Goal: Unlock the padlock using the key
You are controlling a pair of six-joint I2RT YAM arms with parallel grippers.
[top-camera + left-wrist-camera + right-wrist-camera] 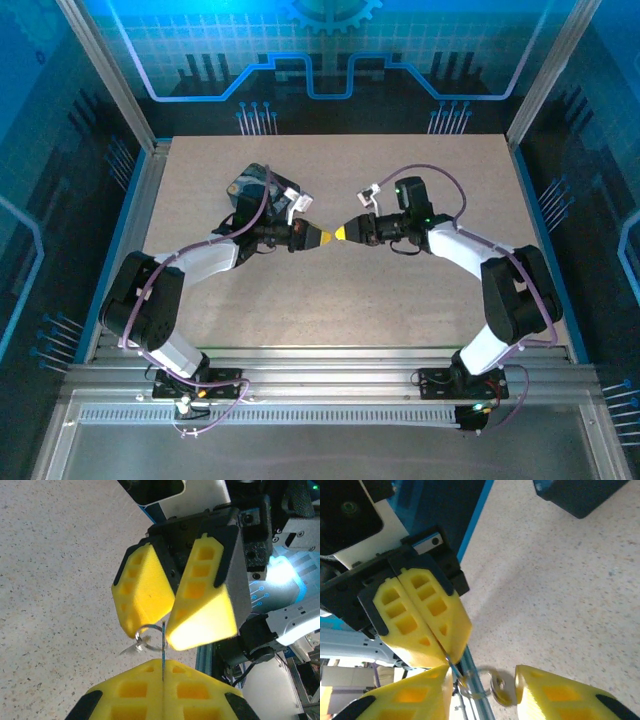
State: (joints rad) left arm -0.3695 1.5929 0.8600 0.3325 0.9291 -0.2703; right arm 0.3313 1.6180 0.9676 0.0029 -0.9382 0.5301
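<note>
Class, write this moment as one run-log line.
left gripper: shut on key | right gripper: open around ring | tips meet above table

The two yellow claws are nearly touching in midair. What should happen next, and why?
Probably the right gripper should finish letting go. Its fingers stand open around the ring dangling from the key, which the left gripper pinches edge-on, tip to tip with it. The left gripper has the hold now.
</note>
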